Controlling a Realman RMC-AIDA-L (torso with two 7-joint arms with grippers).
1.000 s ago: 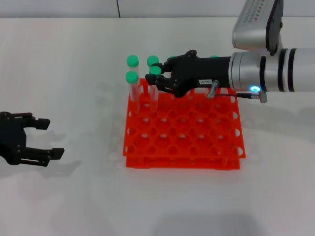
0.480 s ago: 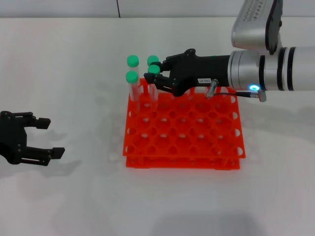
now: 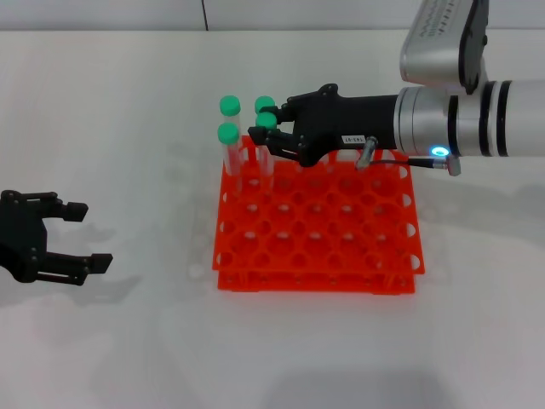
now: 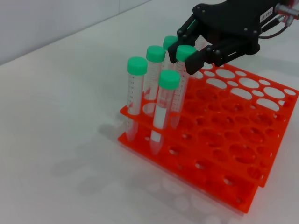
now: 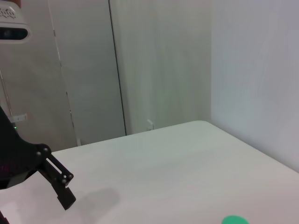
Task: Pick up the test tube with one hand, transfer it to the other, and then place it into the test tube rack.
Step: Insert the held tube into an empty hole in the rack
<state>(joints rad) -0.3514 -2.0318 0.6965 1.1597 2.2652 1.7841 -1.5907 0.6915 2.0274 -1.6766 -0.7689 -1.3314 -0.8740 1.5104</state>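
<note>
The orange-red test tube rack (image 3: pixel 315 230) stands mid-table and also shows in the left wrist view (image 4: pixel 224 149). My right gripper (image 3: pixel 261 123), black with a white label, reaches over the rack's back-left corner. It is shut on the green cap of a clear test tube (image 3: pixel 269 120) that stands upright in a rack hole, as the left wrist view (image 4: pixel 185 52) also shows. Four more green-capped tubes (image 3: pixel 227 134) stand in that corner. My left gripper (image 3: pixel 89 237), unlabelled, hangs open and empty above the table at the far left.
The other tubes (image 4: pixel 137 65) stand close around the held one, about a cap's width away. Most rack holes toward the front and right are unfilled. White table lies all round the rack. The right wrist view shows table, a wall, my left gripper, a camera and one green cap (image 5: pixel 233 220).
My right gripper has stayed still over the rack's back corner, its fingers staying at the tube's cap. The left gripper has not moved.
</note>
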